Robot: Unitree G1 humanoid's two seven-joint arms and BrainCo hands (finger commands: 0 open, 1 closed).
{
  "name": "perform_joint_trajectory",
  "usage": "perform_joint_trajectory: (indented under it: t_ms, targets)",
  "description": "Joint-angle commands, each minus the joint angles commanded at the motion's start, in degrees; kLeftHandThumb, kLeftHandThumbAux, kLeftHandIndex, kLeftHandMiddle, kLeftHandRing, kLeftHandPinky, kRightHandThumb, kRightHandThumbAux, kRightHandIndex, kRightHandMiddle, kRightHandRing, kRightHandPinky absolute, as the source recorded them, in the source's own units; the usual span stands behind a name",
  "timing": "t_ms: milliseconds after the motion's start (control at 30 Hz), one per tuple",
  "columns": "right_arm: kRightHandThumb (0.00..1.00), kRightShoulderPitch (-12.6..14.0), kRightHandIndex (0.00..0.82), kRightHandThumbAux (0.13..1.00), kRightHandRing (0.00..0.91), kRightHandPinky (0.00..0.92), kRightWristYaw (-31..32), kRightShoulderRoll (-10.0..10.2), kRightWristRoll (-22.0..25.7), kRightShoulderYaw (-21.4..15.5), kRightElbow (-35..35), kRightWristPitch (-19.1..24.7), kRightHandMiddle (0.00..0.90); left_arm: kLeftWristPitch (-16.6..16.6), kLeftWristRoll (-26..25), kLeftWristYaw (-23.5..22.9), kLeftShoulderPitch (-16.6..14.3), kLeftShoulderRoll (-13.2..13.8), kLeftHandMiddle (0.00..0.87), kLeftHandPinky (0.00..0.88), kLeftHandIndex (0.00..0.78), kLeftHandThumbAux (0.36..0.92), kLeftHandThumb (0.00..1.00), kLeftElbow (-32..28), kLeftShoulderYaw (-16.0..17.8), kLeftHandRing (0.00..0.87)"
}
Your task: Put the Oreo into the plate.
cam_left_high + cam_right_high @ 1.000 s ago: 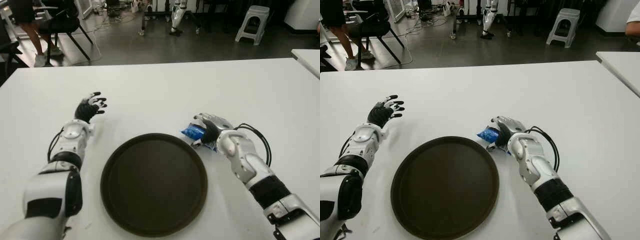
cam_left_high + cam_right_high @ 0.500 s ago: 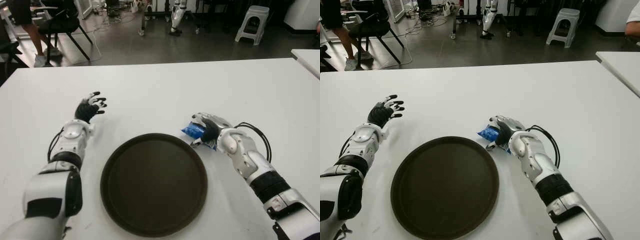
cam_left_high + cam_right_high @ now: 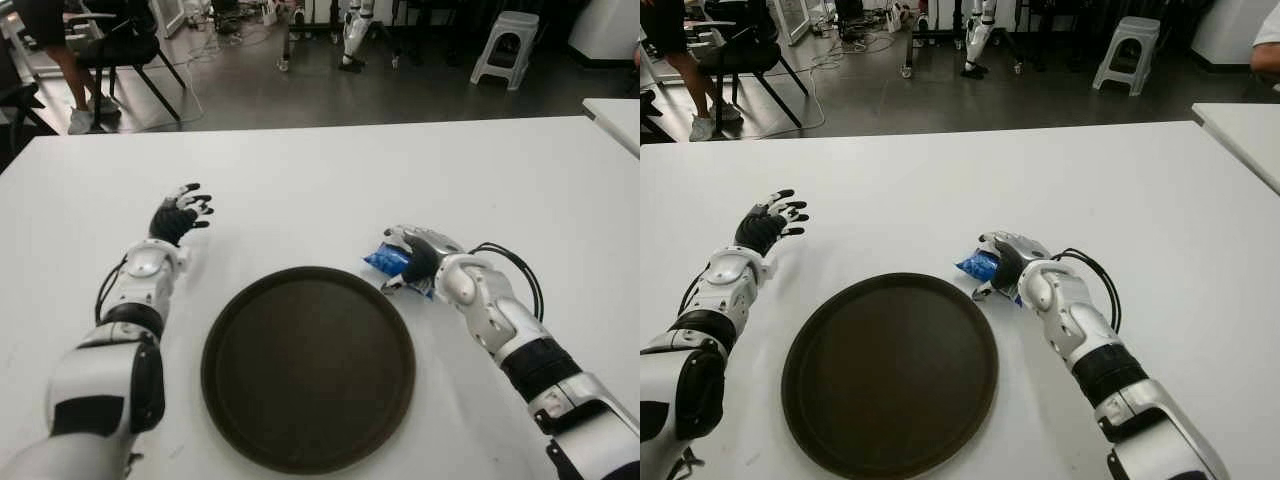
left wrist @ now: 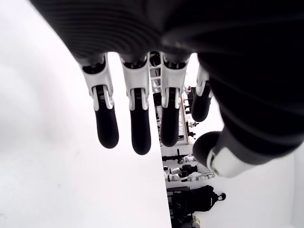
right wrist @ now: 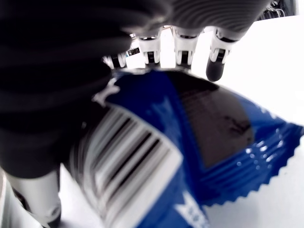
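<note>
Little has changed since a second ago: only the right forearm has swung slightly, its elbow drawn outward, while the packet and the left arm have kept their places.

Broad and white, the desk (image 3: 330, 180) carries everything. On it, nearest the robot, lies the round dark brown plate (image 3: 308, 366), with nothing in it. The left robot hand (image 3: 178, 215) shows beyond the plate on its left side, well apart from it, with black fingers (image 4: 135, 123) spread straight and holding nothing; it takes no part. The right robot hand (image 3: 418, 255) sits just past the plate's far right rim, its fingers curled over the small blue foil Oreo packet (image 3: 386, 262). The right wrist view shows the wrapper, barcode and crimped edge pressed close against the palm, fingertips (image 5: 214, 69) hooked over its far edge. The packet's blue end pokes out toward the plate, near the rim; whether it is lifted clear of the desk cannot be told.

The step in hand looks like the grasp being secured, with the carry not yet begun. The next move calls for a short lift to clear the raised rim, a small sweep inward over the plate's floor, then a release there.
</note>
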Motion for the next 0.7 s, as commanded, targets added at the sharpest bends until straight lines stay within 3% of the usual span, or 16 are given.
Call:
perform_joint_trajectory:
  t_ms: [133,400,667,700]
  targets:
    - [0.039,1.0,0.227,0.688,0.269,0.293,1.7,-1.2,-0.5,0.2,-4.5,0.9,0.260,0.0,0.1,0.1,0.0,0.0,0.264,0.291,0.176,0.652,0.026,-0.1,-0.1,0.275]
    - [0.295,2.6,0.455,0.679,0.411,0.443,1.4,-2.8,-1.0,0.5,-9.4,0.2,0.432,0.1,0.0,0.3,0.0,-0.1,0.260,0.298,0.162,0.665,0.028,-0.1,-0.1,0.271]
    - [0.357,3.7,0.504,0.698,0.471,0.471,3.0,-4.2,-2.9,0.9,-14.6,2.0,0.507,0.2,0.4,0.6,0.0,0.0,0.259,0.286,0.168,0.679,0.012,-0.1,-0.5,0.266]
    - [0.422,3.9,0.489,0.703,0.473,0.471,3.2,-4.3,-3.2,0.9,-15.1,2.3,0.508,0.2,0.5,0.7,0.0,0.0,0.258,0.286,0.168,0.681,0.011,-0.1,-0.5,0.265]
